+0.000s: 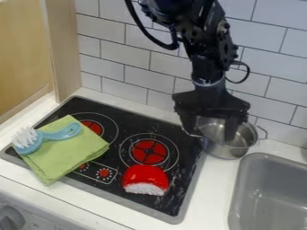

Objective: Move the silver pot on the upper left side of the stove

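The silver pot (225,152) stands at the far right corner of the stove (130,115), mostly on the white counter (212,188) beyond the far end of the sink (237,188). Above it hangs the gripper (210,136), its fingers spread wide, one reaching inside the pot and the other seemingly outside its left rim, perhaps touching the handle.

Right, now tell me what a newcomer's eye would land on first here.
Probably the bright red, white-edged thing near the front of the black stove. Next might come the green cloth over the stove's left side, with a light-blue brush lying on it. The black gripper also stands out, its fingers apart at the silver pot by the stove's right edge.
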`<state>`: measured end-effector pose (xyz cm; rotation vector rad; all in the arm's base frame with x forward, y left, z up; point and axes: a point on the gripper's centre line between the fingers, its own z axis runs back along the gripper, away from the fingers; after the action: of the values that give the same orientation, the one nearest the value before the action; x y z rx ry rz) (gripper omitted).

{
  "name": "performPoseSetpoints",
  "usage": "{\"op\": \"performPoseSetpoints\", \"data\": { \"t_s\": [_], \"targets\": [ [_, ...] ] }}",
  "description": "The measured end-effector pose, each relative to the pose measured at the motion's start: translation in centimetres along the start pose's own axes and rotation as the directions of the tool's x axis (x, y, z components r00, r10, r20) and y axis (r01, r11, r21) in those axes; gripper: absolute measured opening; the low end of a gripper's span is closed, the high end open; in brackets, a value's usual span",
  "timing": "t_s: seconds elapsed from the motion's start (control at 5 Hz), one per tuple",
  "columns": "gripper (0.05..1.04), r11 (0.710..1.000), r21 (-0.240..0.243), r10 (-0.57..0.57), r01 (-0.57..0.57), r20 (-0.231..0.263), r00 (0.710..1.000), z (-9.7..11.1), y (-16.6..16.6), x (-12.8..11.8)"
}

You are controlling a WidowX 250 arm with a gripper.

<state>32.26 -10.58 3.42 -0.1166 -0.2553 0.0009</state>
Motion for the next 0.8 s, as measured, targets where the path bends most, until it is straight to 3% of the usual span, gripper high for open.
{"op": "performPoseSetpoints", "data": {
  "t_s": [0.4, 0.8],
  "targets": [
    [0.998, 1.000, 0.014, -0.026, 0.026, 0.037, 0.999, 0.8, 0.3, 2.6],
    [0.998, 0.998, 0.010, -0.066, 0.066, 0.033, 0.997, 0.7, 1.3, 4.7]
  ]
}}
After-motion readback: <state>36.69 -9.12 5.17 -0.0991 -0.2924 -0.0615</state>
